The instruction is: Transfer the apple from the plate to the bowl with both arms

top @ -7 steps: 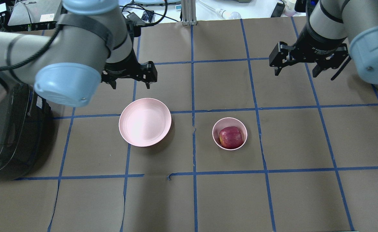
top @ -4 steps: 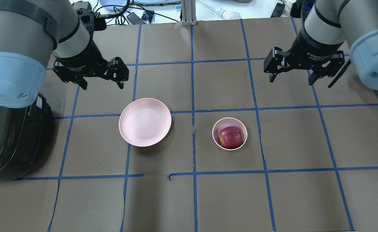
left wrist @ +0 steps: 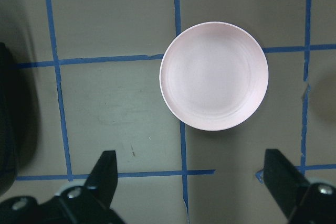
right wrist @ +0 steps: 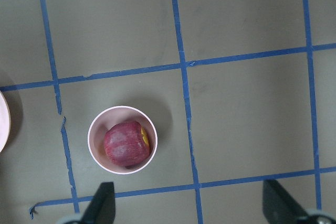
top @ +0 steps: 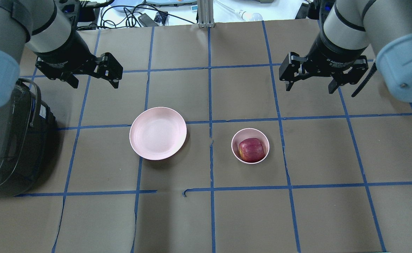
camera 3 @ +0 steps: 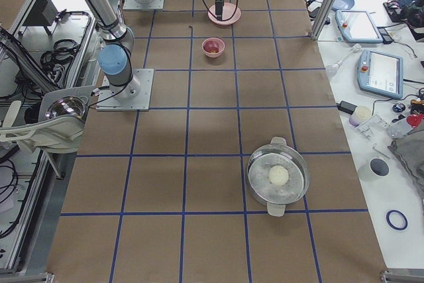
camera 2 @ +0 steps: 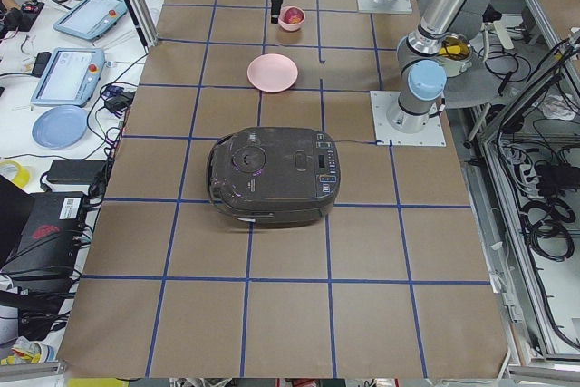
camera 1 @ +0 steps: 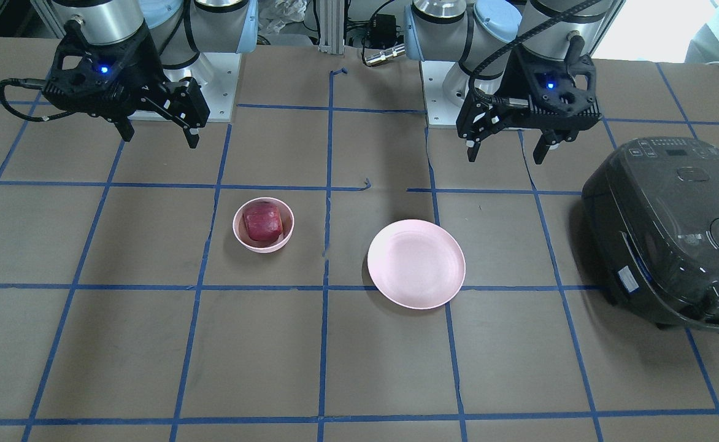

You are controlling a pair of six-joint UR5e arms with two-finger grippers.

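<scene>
The dark red apple (top: pixel 251 149) lies inside the small pink bowl (top: pixel 235 138), right of the table's middle; both also show in the front view, apple (camera 1: pixel 262 223) and bowl (camera 1: pixel 240 239), and in the right wrist view, apple (right wrist: pixel 125 146) and bowl (right wrist: pixel 96 129). The wide pink plate (top: pixel 158 133) sits empty to the left, also in the left wrist view (left wrist: pixel 213 75). My left gripper (top: pixel 92 81) is open, high above the table, far-left of the plate. My right gripper (top: pixel 310 85) is open, high, beyond and right of the bowl.
A dark rice cooker (top: pixel 7 147) stands at the left edge of the table, beside the plate. A metal pot (camera 3: pixel 278 175) with a pale round thing in it stands far off on the robot's right. Cables and devices lie beyond the table's far edge.
My left arm has swung left and away from the plate. My right gripper has drifted slightly left. Both stay open; apple, bowl and plate have not moved.
</scene>
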